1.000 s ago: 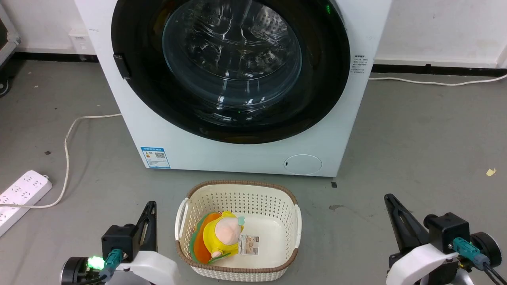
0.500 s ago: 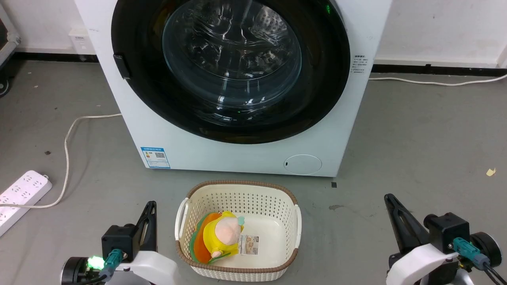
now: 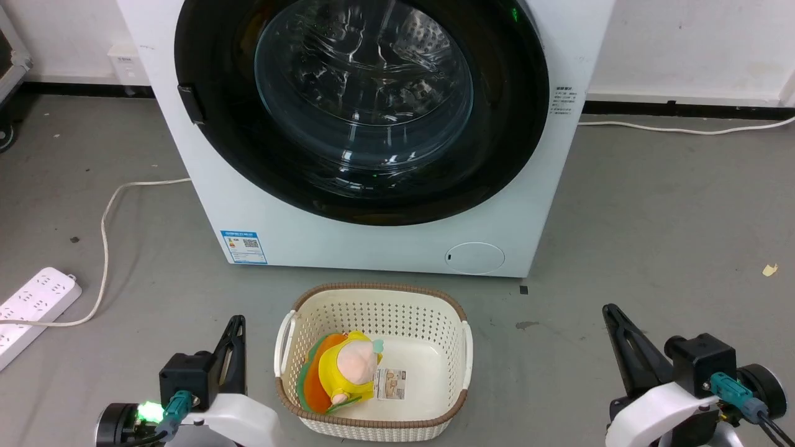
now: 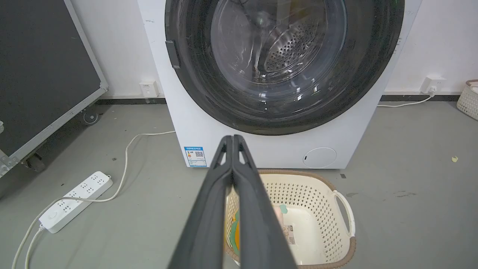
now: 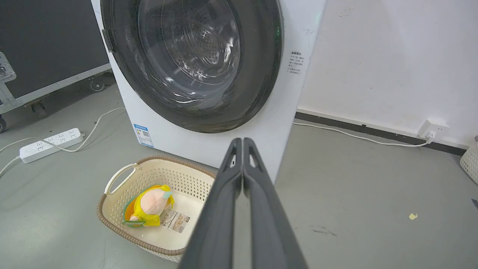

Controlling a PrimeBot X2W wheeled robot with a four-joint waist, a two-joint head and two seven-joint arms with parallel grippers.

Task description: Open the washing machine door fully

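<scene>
Sitting closed at twelve o'clock on the washing machine point(image 3: 372, 248), the washing machine door point(image 3: 360, 112) awaits opening; nothing done yet. Left end effector point(image 3: 237, 323) at seven, right end effector point(image 3: 612, 314) at five, both pinched empty.

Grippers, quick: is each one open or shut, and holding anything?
Left gripper: shut, holding nothing.
Right gripper: shut, holding nothing.

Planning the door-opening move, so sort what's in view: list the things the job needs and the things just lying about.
For the job: washing machine door, washing machine, left gripper, right gripper.

Lying about: basket, soft toy inside it, power strip, white cord on the floor.
</scene>
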